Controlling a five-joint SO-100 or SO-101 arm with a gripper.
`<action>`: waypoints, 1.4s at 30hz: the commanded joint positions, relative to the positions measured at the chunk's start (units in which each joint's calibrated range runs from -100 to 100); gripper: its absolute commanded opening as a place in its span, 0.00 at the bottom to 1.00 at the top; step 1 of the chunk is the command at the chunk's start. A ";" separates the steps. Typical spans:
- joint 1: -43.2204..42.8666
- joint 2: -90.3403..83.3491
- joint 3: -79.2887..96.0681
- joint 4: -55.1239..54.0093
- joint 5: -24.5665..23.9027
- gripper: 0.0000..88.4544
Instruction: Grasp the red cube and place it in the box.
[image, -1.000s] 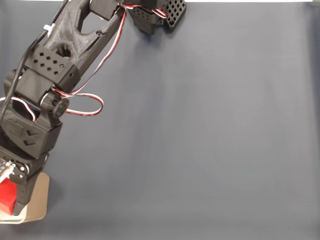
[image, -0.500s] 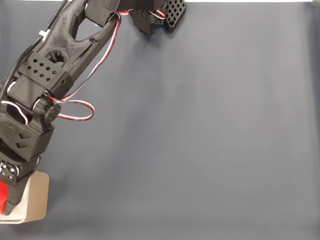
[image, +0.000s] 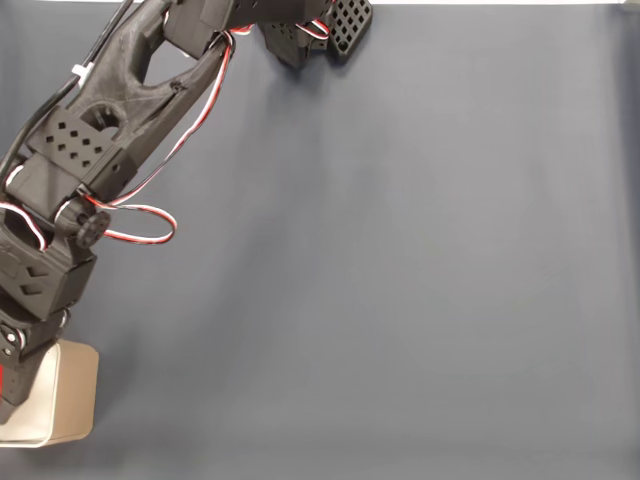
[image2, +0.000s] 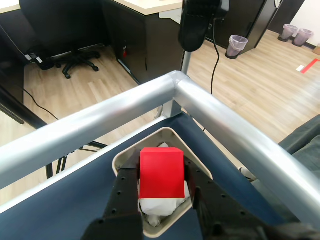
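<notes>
Above the box (image2: 131, 155) at the counter (image: 400, 300) corner, we pinch the red cube (image2: 160, 172) between our fingers (image2: 125, 192), centring it over the white inside for release.

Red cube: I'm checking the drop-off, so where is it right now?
In the wrist view the red cube is clamped in the hand, directly over the box at the table's railed corner.

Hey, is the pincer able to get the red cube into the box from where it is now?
Probably yes: the pincer holds the red cube right over the box, with nothing in between.
</notes>
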 joint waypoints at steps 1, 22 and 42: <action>0.77 -1.60 -3.33 -1.43 -0.34 0.08; 0.27 -4.54 -2.88 3.81 -2.93 0.46; 0.35 -6.10 -3.06 1.19 -1.66 0.76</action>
